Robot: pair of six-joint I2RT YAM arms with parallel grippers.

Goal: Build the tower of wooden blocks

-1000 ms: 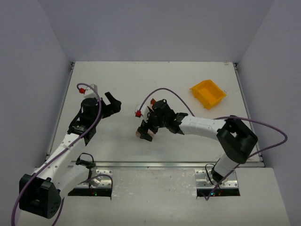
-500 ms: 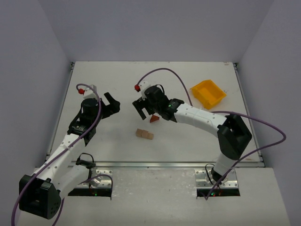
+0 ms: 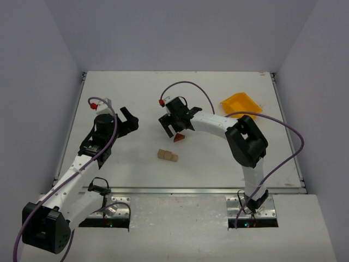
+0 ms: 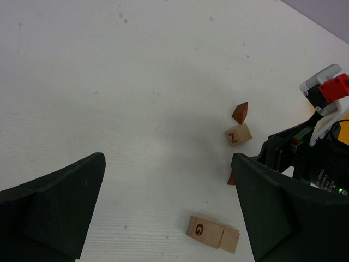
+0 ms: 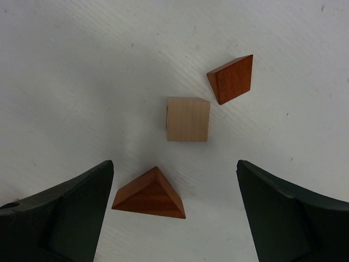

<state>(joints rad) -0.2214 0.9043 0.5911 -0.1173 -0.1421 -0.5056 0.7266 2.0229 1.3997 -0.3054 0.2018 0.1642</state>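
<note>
Although your right pincer [image 5: 173, 164] hovers over the bench [image 5: 65, 65], its jaws stand wide apart and grip nothing. The wood block tower is not yet stacked, and its pieces lie loose on the bench. A reddish-brown wedge [image 5: 150, 195] lies between that pincer's fingers. Just beyond the wedge sits a pale cube [image 5: 188, 119], and past the cube, toward the right finger's side, lies a second reddish-brown wedge [image 5: 232, 78]. None of these three touches another. Two pale blocks [image 3: 167, 156], one lettered G, lie side by side and touching, back from that pincer toward the arm bases. Your left pincer [image 4: 168, 157] is likewise spread wide and empty, with every block off toward its right finger.
</note>
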